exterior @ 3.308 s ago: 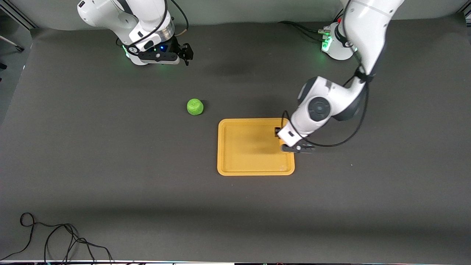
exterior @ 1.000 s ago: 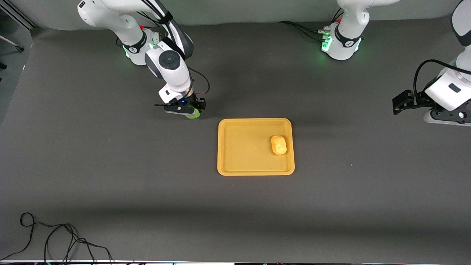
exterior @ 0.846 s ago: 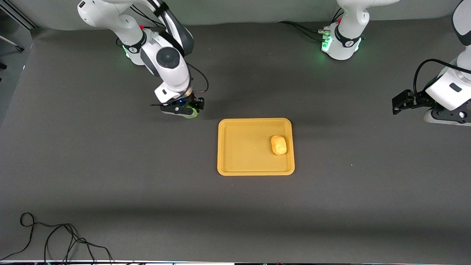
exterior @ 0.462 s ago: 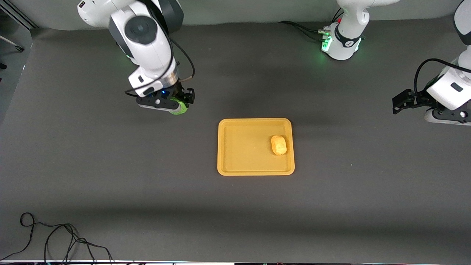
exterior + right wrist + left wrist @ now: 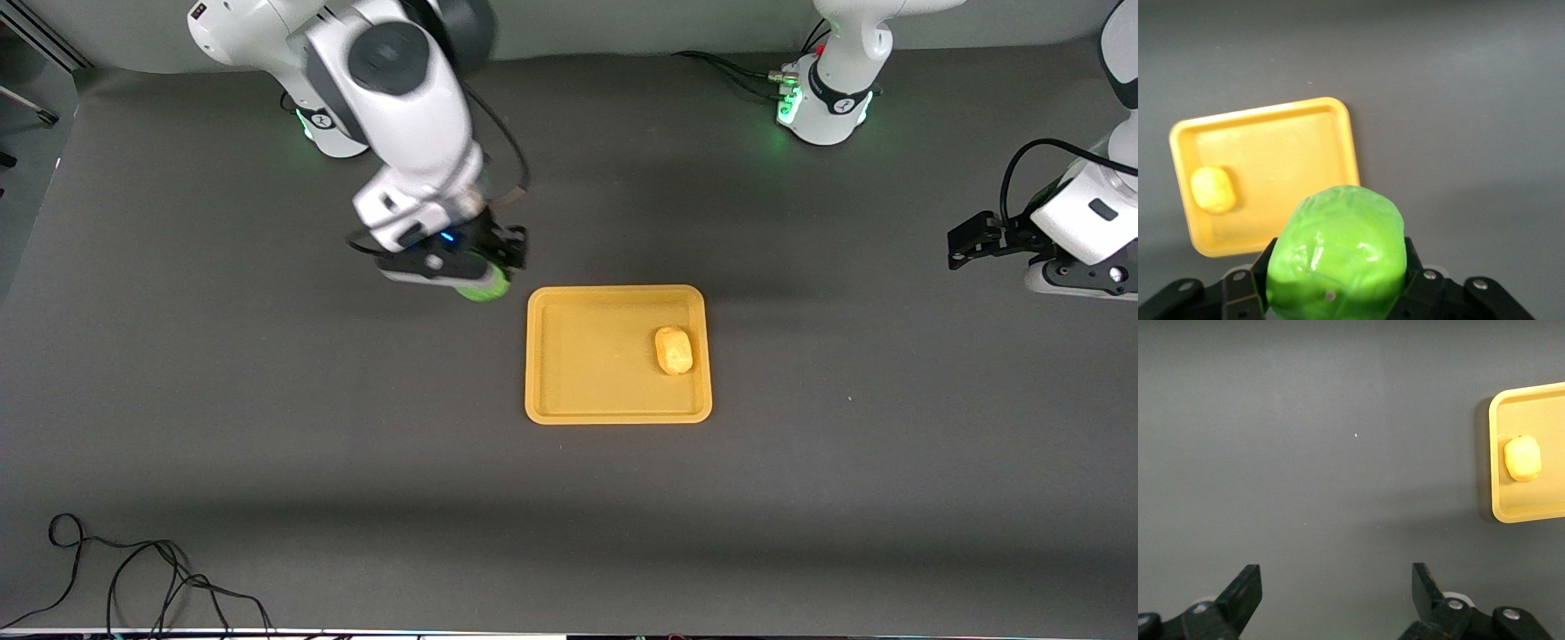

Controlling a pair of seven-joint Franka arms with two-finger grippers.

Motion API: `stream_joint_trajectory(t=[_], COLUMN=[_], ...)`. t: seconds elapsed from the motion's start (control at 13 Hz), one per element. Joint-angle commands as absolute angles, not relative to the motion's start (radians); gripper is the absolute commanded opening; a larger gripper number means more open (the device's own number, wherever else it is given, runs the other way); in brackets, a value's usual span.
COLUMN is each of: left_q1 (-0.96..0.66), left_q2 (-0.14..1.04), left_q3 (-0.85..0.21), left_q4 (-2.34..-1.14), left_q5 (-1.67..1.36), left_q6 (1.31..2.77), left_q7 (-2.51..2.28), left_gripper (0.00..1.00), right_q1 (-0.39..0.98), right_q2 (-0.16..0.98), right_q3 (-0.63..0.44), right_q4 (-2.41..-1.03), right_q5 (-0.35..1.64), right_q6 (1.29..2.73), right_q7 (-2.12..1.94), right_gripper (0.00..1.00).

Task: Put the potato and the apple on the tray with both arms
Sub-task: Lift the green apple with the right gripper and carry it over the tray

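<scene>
Potato (image 5: 674,349) is placed on tray (image 5: 569,356); apple (image 5: 484,286) is clamped in right gripper (image 5: 480,267) over table beside tray, placement left; left gripper (image 5: 969,242) is parked wide, empty.

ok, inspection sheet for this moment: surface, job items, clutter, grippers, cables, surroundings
Surface: dark grey mat, flat.
Potato: lying in the tray, at the left arm's end of it.
Apple: clamped in the right gripper, up over the mat beside the tray.
Clutter: nothing seen.
Right gripper: shut on the apple.
Left gripper: open, empty, over bare mat; that arm waits.
Cables: loose black loop at the mat's near edge; leads at the left arm's base.
Surroundings: pale wall behind the arms, floor with some stand or chair legs beside the table.
</scene>
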State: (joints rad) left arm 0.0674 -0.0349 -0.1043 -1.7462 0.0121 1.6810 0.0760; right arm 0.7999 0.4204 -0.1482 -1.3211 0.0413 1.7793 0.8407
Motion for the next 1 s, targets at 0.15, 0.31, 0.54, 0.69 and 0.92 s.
stream_joint_trajectory(t=[0.15, 0.31, 0.54, 0.69, 0.92], left_q1=[0.071, 0.071, 0.071, 0.071, 0.071], left_q2=[-0.046, -0.046, -0.046, -0.046, -0.046], left_q3=[-0.104, -0.103, -0.104, -0.104, -0.103], left_q4=[-1.741, -1.741, -1.741, -1.741, -1.743], left_q5=[0.002, 0.002, 0.002, 0.002, 0.002], left_q6=[1.661, 1.66, 1.66, 1.66, 1.658], left_q7=[0.066, 0.067, 0.066, 0.066, 0.067], left_gripper=[1.0, 1.0, 1.0, 1.0, 1.0], right_q1=[0.863, 0.897, 0.899, 0.888, 0.881], right_q2=[0.742, 0.811, 0.922, 0.977, 0.98], right_q3=[-0.097, -0.097, -0.103, -0.103, -0.106], right_q4=[-0.925, -0.933, -0.943, -0.957, -1.076], right_q5=[0.06, 0.055, 0.037, 0.011, 0.009], right_q6=[1.742, 1.836, 1.952, 2.017, 2.164], right_q7=[1.021, 1.052, 1.046, 1.048, 1.045], right_gripper=[0.41, 0.41, 0.41, 0.41, 0.41])
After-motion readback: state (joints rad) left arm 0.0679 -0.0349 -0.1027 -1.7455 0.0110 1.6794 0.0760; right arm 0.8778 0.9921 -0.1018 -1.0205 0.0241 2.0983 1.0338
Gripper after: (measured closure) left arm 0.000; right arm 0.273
